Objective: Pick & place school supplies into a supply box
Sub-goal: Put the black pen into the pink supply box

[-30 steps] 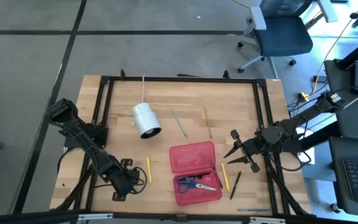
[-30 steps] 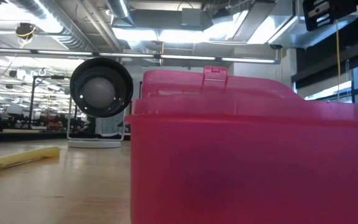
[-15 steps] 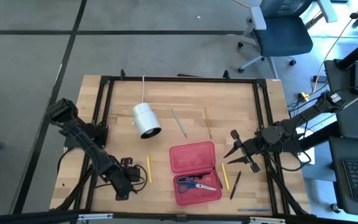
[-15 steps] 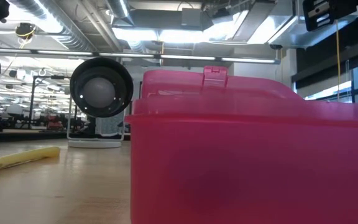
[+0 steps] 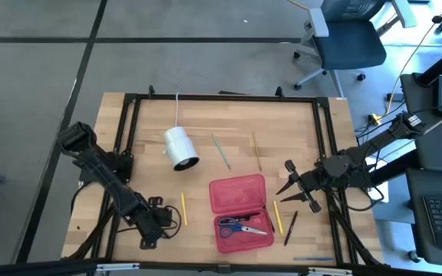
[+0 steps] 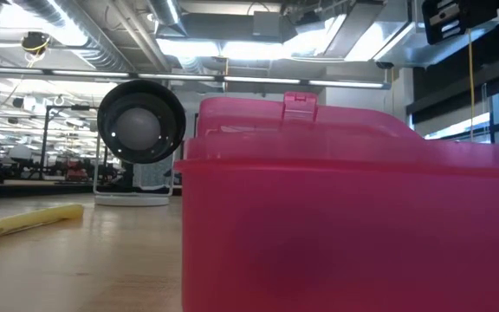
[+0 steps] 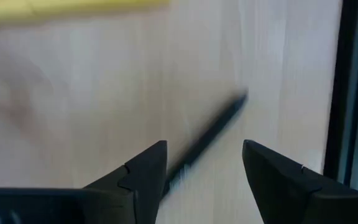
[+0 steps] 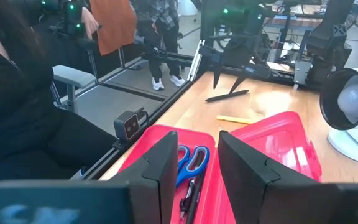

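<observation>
- Red supply box lies open near the front middle of the wooden worktop, its lid folded back toward the far side. Blue-handled scissors and a dark pen already lie inside.
- Left gripper hangs low at the front left, fingers spread, directly over a thin black pen. A yellow pencil lies just beside it, between that gripper and the box.
- The pen looks light, stiff and smooth, so it may roll or skid; pinching it across the middle of the barrel should serve best.
- Right gripper hovers just right of the box, fingers spread and holding nothing. Another yellow pencil and a black marker lie near it on the worktop.
- Farther back lie a green pencil and a wood-coloured pencil, well apart from both arms.
- A white cylinder with a cord sits behind the box, clear of any likely path.
- A person sits in the room beyond the worktop edge.
</observation>
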### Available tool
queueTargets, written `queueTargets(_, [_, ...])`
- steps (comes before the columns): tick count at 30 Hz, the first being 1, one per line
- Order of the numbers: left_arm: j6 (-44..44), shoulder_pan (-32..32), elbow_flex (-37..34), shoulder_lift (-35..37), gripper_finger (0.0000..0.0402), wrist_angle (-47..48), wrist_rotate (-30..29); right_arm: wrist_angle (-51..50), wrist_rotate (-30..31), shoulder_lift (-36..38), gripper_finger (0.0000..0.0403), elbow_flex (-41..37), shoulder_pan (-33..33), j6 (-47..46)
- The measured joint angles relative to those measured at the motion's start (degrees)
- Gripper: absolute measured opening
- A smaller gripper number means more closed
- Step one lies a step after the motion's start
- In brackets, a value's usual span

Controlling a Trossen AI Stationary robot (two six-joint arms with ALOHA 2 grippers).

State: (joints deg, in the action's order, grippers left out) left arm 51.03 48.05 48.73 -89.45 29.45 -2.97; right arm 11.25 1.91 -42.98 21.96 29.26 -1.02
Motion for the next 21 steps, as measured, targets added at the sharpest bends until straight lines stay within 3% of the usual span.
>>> queueTargets(16, [-8.47, 0.79, -0.3, -5.74, 0.0202, 4.13, 1.09, 0.02, 0.0, 0.0, 0.0119, 0.0, 0.01, 0.02])
queueTargets(21, [-8.8, 0.77, -0.35, -6.21, 0.0181, 4.59, 0.66, -0.33, 0.02, 0.0, 0.0119, 0.0, 0.0, 0.07])
